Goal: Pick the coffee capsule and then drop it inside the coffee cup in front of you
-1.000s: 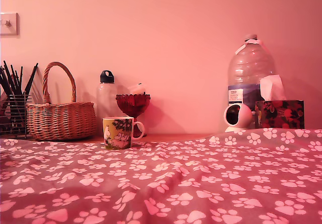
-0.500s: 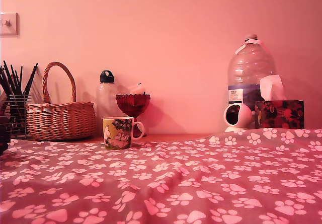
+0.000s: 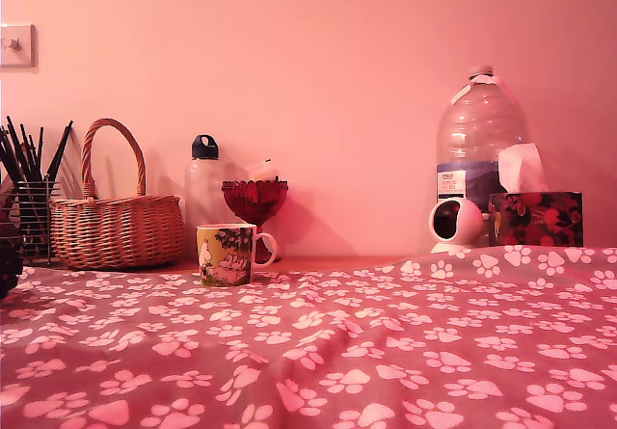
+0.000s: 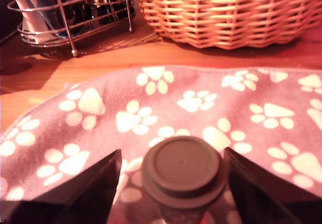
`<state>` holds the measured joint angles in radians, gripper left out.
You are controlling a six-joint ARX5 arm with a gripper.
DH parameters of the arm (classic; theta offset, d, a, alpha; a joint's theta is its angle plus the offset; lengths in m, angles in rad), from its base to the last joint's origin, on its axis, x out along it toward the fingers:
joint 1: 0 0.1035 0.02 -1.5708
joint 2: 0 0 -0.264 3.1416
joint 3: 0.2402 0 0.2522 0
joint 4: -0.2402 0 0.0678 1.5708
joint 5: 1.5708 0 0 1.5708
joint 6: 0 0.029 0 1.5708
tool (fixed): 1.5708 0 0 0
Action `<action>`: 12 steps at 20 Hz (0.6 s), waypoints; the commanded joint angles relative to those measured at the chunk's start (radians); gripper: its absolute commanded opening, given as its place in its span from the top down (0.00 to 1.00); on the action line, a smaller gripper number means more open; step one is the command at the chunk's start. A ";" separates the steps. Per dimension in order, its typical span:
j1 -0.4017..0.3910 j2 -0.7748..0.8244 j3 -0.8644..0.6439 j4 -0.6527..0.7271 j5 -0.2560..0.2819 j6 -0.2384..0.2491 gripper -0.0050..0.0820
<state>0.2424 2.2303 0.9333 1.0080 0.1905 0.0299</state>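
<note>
Hand [image 4: 171,183] at frame's 9 o'clock edge in exterior view, jaws apart, straddling coffee capsule [image 4: 183,169] on paw-print cloth [image 4: 151,108]. Capsule likely light, rigid, slick; grip sidewall under rim. Coffee cup [image 3: 228,254] toward 3 o'clock.

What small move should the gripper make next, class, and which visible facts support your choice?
Probably close the jaws. In the wrist view the coffee capsule stands on the paw-print cloth between the fingers of the open gripper, with a gap on each side, so it is not yet gripped.
</note>
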 commanded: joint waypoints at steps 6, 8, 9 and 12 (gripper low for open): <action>0.002 0.035 -0.002 -0.011 0.050 0.031 0.64; 0.002 0.035 -0.002 -0.022 0.053 0.031 0.67; 0.002 0.035 -0.002 -0.026 0.053 0.031 0.67; 0.002 0.034 -0.002 -0.028 0.053 0.032 0.67</action>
<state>0.2424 2.2303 0.9333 0.9867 0.2386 0.0563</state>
